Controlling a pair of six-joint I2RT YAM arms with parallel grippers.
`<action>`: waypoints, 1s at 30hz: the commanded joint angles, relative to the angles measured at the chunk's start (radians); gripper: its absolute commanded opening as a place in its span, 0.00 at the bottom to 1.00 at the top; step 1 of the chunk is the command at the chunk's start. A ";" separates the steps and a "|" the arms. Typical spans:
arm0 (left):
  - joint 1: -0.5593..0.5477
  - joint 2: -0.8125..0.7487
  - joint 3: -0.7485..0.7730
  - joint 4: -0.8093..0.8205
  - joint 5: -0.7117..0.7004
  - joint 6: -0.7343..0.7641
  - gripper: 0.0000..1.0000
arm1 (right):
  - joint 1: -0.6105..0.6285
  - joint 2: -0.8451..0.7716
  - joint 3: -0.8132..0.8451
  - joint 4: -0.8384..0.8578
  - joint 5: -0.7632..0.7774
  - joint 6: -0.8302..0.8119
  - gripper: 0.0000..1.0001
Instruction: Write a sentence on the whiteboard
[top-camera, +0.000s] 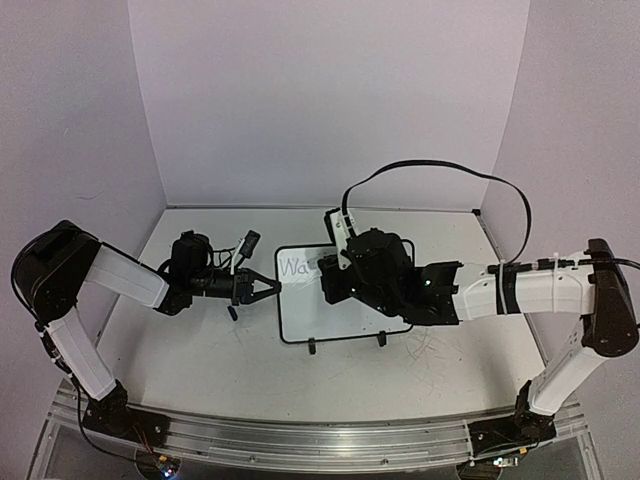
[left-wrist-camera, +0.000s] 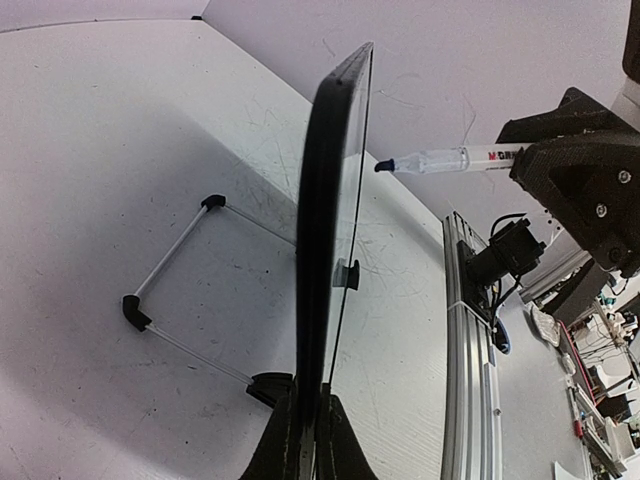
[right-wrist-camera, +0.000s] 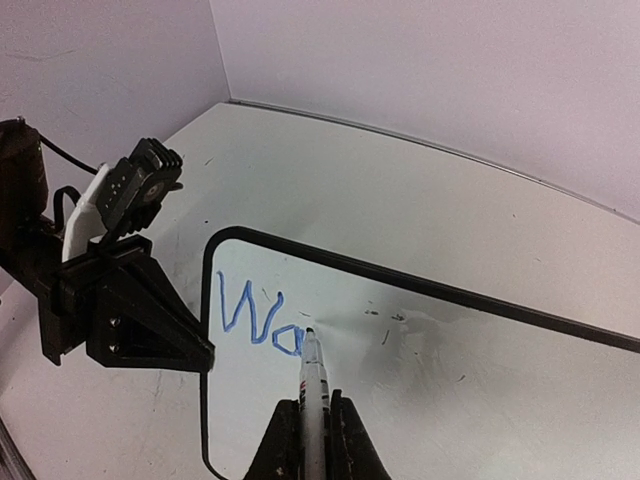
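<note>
Board half covered
From above, the right gripper (top-camera: 331, 273) hides much of the whiteboard (top-camera: 300, 315); the sentence (top-camera: 297, 267) reads too small; right wrist view crops the marker (right-wrist-camera: 311, 385).

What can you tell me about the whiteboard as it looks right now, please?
The whiteboard is a small glossy white rectangle with a thin black frame and rounded corners, propped at a tilt on a wire stand on the table. The left gripper is clamped on the short edge nearest it. Blue letters "Wa" sit at its upper left, and the marker in the right gripper has its tip by them; contact is unclear.
</note>
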 joint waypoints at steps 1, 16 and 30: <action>-0.015 -0.029 0.030 -0.003 0.042 0.009 0.00 | 0.001 0.015 0.044 0.020 0.037 -0.016 0.00; -0.015 -0.029 0.033 -0.003 0.044 0.008 0.00 | 0.001 0.034 0.050 -0.009 0.062 -0.010 0.00; -0.015 -0.026 0.036 -0.002 0.043 0.008 0.00 | 0.001 0.021 0.031 -0.061 0.062 0.024 0.00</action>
